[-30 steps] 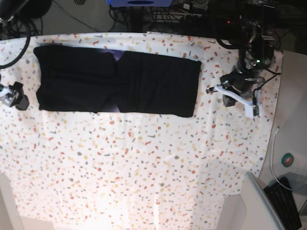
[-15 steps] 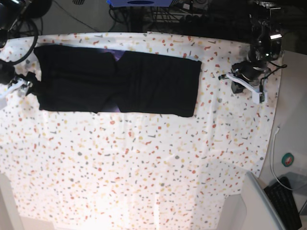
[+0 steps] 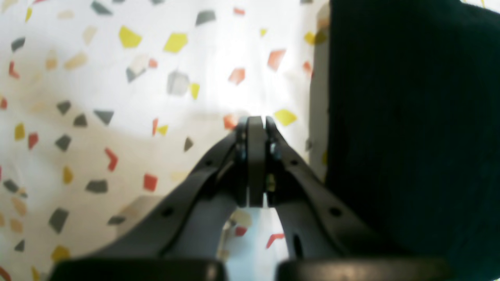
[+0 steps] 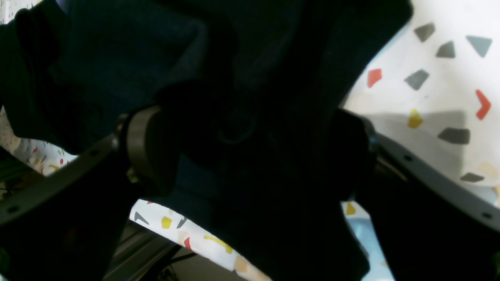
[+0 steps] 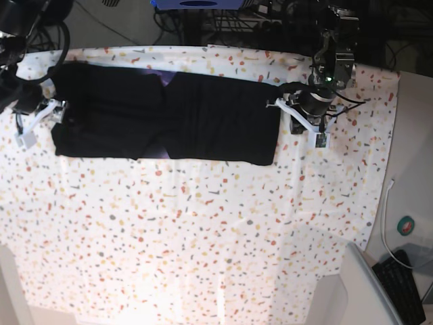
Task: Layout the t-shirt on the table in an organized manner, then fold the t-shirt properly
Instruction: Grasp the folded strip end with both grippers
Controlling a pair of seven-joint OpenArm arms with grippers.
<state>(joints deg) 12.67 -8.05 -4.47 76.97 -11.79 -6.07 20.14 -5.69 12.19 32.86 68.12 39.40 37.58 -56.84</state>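
The black t-shirt [image 5: 169, 115] lies as a long flat band across the far half of the speckled table [image 5: 203, 237], with a sliver of purple print [image 5: 161, 74] showing at its middle. My left gripper [image 5: 293, 114] is shut with nothing in it. Its tips [image 3: 256, 121] are down by the cloth-covered table [image 3: 117, 97], just beside the t-shirt's edge [image 3: 410, 117]. My right gripper [image 5: 42, 119] is at the shirt's other end. In the right wrist view this gripper [image 4: 246, 152] is open wide, and dark t-shirt cloth [image 4: 254, 58] fills the gap between its fingers [image 4: 142, 148].
Cables and dark equipment [image 5: 223, 17] crowd the space beyond the table's far edge. A plain grey-white surface [image 5: 413, 169] borders the right side, with a round green item [image 5: 406, 225] and a keyboard [image 5: 400, 284] on it.
Both arms have closed in on the shirt. The left gripper came down beside the shirt's right end. The right gripper moved in over its left end.
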